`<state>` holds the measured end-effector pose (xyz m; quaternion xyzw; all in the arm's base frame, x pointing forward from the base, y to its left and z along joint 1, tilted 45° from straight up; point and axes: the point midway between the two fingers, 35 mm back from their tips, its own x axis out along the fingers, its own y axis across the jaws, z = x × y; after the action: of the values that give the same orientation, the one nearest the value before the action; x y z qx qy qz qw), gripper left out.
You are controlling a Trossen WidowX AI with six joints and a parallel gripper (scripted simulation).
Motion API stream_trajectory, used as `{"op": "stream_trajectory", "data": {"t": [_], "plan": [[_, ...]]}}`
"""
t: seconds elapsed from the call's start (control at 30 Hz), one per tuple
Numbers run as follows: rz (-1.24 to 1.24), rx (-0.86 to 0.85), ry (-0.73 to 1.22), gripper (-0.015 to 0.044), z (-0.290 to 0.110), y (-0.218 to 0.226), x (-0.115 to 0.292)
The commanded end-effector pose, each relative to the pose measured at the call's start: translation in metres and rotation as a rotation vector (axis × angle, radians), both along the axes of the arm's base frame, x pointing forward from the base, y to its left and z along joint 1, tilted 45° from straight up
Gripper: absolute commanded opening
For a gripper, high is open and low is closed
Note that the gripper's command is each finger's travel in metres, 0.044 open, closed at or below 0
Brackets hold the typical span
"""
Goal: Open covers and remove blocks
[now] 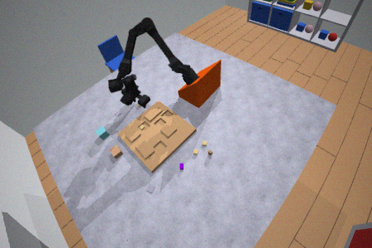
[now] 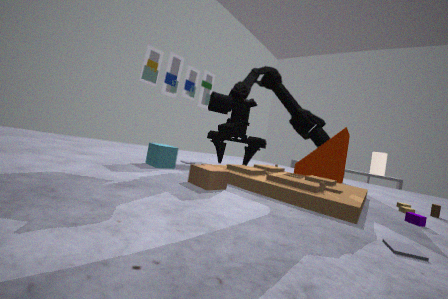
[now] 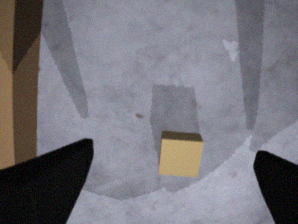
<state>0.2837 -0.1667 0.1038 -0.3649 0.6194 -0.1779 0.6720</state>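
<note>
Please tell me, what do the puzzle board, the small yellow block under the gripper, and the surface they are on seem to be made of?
The puzzle board looks like wood or fibreboard: matte tan, with darker brown edges. The small yellow block could be painted wood or plastic; it is evenly coloured, without grain. The surface looks like stone or concrete: mottled grey, dull, no shine.
</note>
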Motion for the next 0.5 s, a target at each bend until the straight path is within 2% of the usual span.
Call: {"op": "stream_trajectory", "data": {"t": [0.0,0.47], "plan": [[-0.001,-0.001,-0.006,0.0440,0.007,0.006,0.001],[0.001,0.006,-0.001,0.0440,0.037,0.038,-0.007]]}}
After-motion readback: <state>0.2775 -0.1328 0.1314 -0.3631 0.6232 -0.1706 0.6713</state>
